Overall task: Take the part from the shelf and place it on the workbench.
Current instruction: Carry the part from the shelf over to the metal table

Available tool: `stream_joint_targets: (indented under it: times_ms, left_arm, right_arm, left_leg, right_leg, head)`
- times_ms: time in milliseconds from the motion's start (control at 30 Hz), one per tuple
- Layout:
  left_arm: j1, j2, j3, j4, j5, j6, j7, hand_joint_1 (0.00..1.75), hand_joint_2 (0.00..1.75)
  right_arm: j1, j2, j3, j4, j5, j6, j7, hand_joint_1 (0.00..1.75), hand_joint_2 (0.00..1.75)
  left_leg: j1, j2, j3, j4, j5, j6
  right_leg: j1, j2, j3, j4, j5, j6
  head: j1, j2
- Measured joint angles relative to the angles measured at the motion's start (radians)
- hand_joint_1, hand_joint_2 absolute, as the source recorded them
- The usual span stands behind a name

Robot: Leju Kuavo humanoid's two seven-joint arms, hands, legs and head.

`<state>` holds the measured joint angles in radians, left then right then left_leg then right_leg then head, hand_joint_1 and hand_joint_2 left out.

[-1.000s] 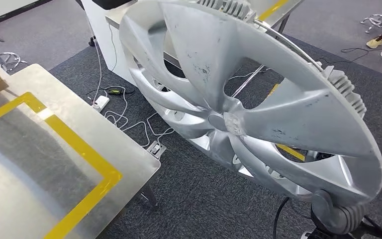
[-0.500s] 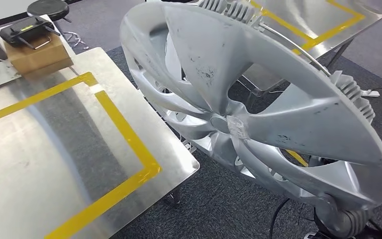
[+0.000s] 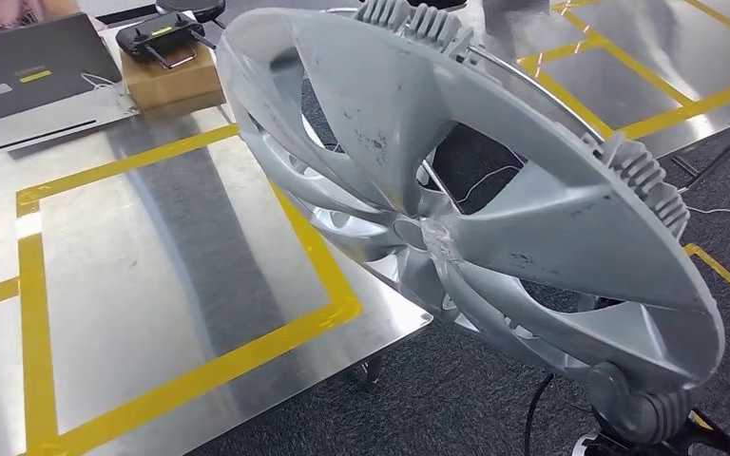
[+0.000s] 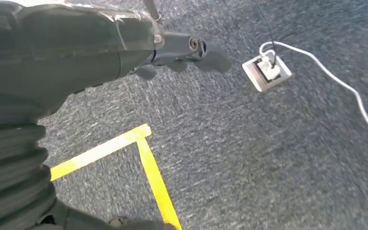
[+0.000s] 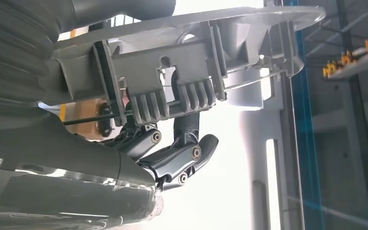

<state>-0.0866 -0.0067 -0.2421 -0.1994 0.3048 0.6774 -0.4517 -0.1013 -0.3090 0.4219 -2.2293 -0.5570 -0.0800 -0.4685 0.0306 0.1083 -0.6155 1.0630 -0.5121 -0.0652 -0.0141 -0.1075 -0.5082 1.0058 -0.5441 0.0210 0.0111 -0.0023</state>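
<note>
The part, a big silver wheel cover, is carried tilted in the air, its upper rim leaning out over the near right corner of the table and its lower rim off the table's edge above the carpet. The right robot hand grips that lower rim, fingers hooked through a slot behind it (thumb side hidden). The left robot hand hangs over the floor holding nothing, fingers loosely apart. The yellow-taped rectangle lies bare, left of the part; a laptop and box sit at the far edge.
</note>
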Motion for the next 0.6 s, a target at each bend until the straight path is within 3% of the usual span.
stream_joint_targets:
  times_ms: [33,100,133,167,233,300,333,367,400,467,533,600]
  left_arm:
    - [0.001,0.000,-0.002,0.000,0.000,0.000,0.000,0.00,1.75]
    - [0.001,0.003,-0.005,0.000,-0.001,0.001,0.003,0.00,1.75]
    - [0.000,0.003,-0.006,0.000,-0.001,0.001,0.004,0.00,1.75]
    - [-0.001,0.004,-0.007,0.000,-0.001,0.001,0.005,0.00,1.75]
    - [-0.004,0.005,-0.011,0.000,-0.003,0.002,0.007,0.00,1.75]
    - [-0.005,0.005,-0.013,0.000,-0.004,0.002,0.011,0.00,1.75]
    - [-0.004,0.005,-0.013,0.000,-0.005,0.002,0.012,0.00,1.75]
    - [-0.004,0.005,-0.014,0.000,-0.006,0.002,0.014,0.00,1.75]
    - [-0.004,0.006,-0.014,0.000,-0.006,0.002,0.014,0.00,1.75]
    - [-0.004,0.005,-0.015,0.000,-0.006,0.002,0.012,0.00,1.75]
    - [-0.004,0.002,-0.018,0.000,-0.006,0.000,0.008,0.00,1.75]
    - [0.000,0.000,-0.020,0.000,-0.006,-0.001,0.003,0.00,1.75]
  right_arm:
    - [-0.001,0.000,0.000,0.000,0.002,0.000,0.000,1.75,1.75]
    - [-0.001,0.001,0.001,0.000,0.002,0.000,0.000,1.75,1.75]
    - [-0.001,0.002,0.001,0.000,0.002,0.000,0.000,1.75,1.75]
    - [-0.001,0.002,0.001,0.000,0.002,0.000,0.000,1.75,1.75]
    - [0.001,0.003,0.001,0.000,0.002,0.000,0.000,1.75,1.75]
    - [0.004,0.003,0.001,0.000,0.002,0.000,0.000,1.75,1.75]
    - [0.006,0.003,0.001,0.001,0.002,0.000,0.000,1.75,1.75]
    - [0.008,0.003,0.001,0.002,0.002,0.000,0.000,1.75,1.75]
    - [0.009,0.003,0.001,0.002,0.002,0.000,0.000,1.75,1.75]
    - [0.011,0.003,0.001,0.002,0.002,0.000,-0.001,1.75,1.75]
    - [0.013,0.003,0.001,0.002,0.003,0.000,-0.003,1.75,1.75]
    - [0.011,0.004,0.001,0.002,0.003,0.000,-0.004,1.75,1.75]
  left_leg:
    - [-0.004,0.002,-0.003,0.003,-0.004,0.015]
    - [-0.005,-0.022,-0.008,0.003,-0.002,0.039]
    - [-0.005,-0.036,-0.010,0.003,0.000,0.047]
    - [-0.005,-0.050,-0.011,0.002,0.003,0.053]
    - [-0.008,-0.079,-0.013,0.001,0.007,0.063]
    - [-0.014,-0.111,-0.014,0.001,0.010,0.068]
    - [-0.018,-0.129,-0.014,0.001,0.012,0.071]
    - [-0.021,-0.147,-0.014,0.001,0.013,0.073]
    - [-0.024,-0.165,-0.014,0.001,0.016,0.075]
    - [-0.024,-0.198,-0.017,0.001,0.022,0.075]
    - [-0.015,-0.227,-0.025,-0.001,0.031,0.065]
    - [-0.009,-0.252,-0.033,-0.007,0.042,0.051]
  right_leg:
    - [0.001,-0.007,0.001,0.005,-0.004,0.005]
    - [-0.002,-0.020,0.005,0.007,-0.007,0.010]
    - [-0.005,-0.011,0.003,0.014,-0.018,0.013]
    - [-0.007,0.010,-0.005,0.039,-0.039,0.015]
    - [-0.009,0.068,-0.046,0.148,-0.108,0.014]
    - [-0.005,0.096,-0.099,0.271,-0.154,0.006]
    - [-0.001,0.100,-0.111,0.292,-0.149,-0.002]
    - [0.004,0.106,-0.107,0.274,-0.123,-0.013]
    - [0.011,0.117,-0.089,0.223,-0.084,-0.025]
    - [0.021,0.170,-0.044,0.099,-0.020,-0.053]
    - [0.029,0.206,-0.023,0.042,0.002,-0.065]
    - [0.030,0.185,-0.014,0.016,0.010,-0.066]
  head:
    - [0.001,0.000]
    - [0.007,0.000]
    - [0.007,0.000]
    - [0.009,0.000]
    - [0.013,0.000]
    - [0.015,0.000]
    - [0.015,0.000]
    - [0.015,0.000]
    - [0.016,0.000]
    - [0.014,0.000]
    - [0.014,0.000]
    - [0.017,0.000]
